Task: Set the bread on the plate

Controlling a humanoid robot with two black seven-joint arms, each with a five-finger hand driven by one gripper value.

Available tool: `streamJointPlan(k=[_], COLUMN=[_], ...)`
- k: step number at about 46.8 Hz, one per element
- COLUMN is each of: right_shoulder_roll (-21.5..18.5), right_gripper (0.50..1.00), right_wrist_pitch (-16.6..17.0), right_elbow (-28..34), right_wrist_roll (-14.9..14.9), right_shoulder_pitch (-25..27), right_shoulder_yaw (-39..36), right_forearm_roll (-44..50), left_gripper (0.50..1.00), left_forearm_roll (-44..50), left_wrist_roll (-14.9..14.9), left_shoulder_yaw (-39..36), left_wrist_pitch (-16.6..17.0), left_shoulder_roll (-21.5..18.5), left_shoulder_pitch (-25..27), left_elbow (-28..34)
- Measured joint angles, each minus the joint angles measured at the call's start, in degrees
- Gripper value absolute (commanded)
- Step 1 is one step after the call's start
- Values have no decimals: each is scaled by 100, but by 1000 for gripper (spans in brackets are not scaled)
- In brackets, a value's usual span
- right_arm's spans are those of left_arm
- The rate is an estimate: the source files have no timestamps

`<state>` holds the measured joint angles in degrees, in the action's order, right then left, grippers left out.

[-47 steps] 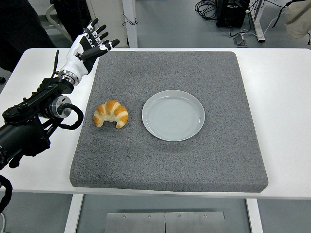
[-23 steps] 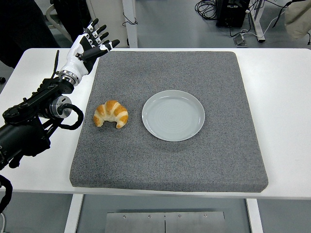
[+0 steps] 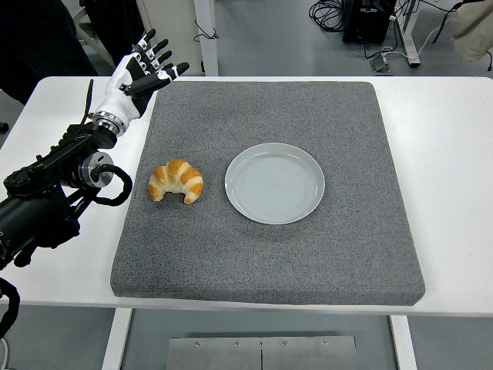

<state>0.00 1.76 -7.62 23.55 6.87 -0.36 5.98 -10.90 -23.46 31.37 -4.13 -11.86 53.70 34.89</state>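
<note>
A golden croissant (image 3: 176, 181) lies on the left part of a grey foam mat (image 3: 269, 254). Just to its right sits an empty pale grey plate (image 3: 275, 183), a small gap apart from the bread. My left hand (image 3: 146, 68) hovers over the mat's far left corner, fingers spread and holding nothing, well behind the croissant. The black left arm (image 3: 54, 193) runs along the table's left side. No right arm shows.
The mat covers most of the white table (image 3: 454, 193). A person in dark clothes stands at the top left (image 3: 38, 38). Cables and desk legs lie on the floor beyond the far edge.
</note>
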Motion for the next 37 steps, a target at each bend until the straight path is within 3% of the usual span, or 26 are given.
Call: streamJointPlan(k=[23, 33, 37], right_shoulder_roll=[0, 0, 0], right_gripper=[1000, 1000, 1000], right_wrist_pitch=[-1, -2, -2], right_elbow=[-2, 4, 6], right_wrist_roll=[0, 0, 0], right_shoulder_pitch=[-2, -2, -1], right_shoulder_yaw=[-2, -3, -7], right_forearm_roll=[0, 0, 0], left_gripper=[961, 954, 952], left_forearm_roll=[-68, -96, -105], left_wrist_roll=[86, 132, 293], left_shoulder_yaw=[-17, -22, -25], left_wrist_pitch=[39, 89, 292], left_shoulder_roll=[-58, -503, -753], left_shoulder_pitch=[50, 9, -5], left_elbow=[122, 838, 1269])
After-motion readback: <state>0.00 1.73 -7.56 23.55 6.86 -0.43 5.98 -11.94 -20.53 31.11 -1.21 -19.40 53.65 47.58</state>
